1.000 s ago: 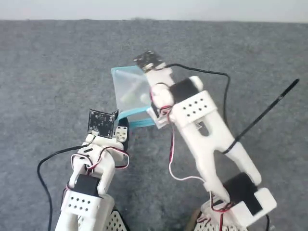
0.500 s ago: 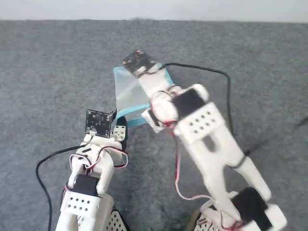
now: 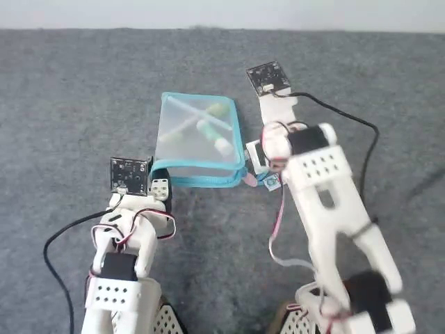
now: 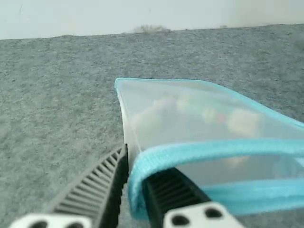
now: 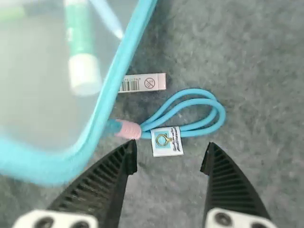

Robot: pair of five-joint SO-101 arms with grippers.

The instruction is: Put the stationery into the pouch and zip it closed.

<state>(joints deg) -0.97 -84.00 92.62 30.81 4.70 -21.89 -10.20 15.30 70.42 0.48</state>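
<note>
— Where's the pouch (image 3: 198, 142)?

— Flat on the grey table (image 3: 69, 104), about the middle, between the two grippers. It's see-through with a blue-green trim.

— And the stationery?

— Inside it. A green-and-white stick (image 5: 80, 52) lies near the side by the right arm, with a thin pale pen (image 3: 201, 115) slanting across above it. There are other pale shapes in there too, too blurred to name.

— What is the left gripper (image 4: 132, 159) doing?

— Clenched on the pouch. Its wrist view shows the blue-green edge band running down between the two ribbed jaws, at the near corner on the left arm's side. That corner is pulled up a little off the table.

— The right gripper (image 5: 170, 152)?

— Released. Its jaws stand well apart, just above the table beside the pouch's other near corner, grasping nothing. Between them sits a small printed tag (image 5: 167, 141).

— A tag on what?

— On a blue-green cord loop (image 5: 190, 111) that lies on the table and joins a pink tab (image 5: 128, 129) — the zip pull, right at the pouch's corner. A white label (image 5: 142, 83) sticks out from the trim just beyond it.

— Is the zip shut?

— The pull sits at the corner by the right arm, but whether the teeth are closed all along, I cannot tell.
</note>
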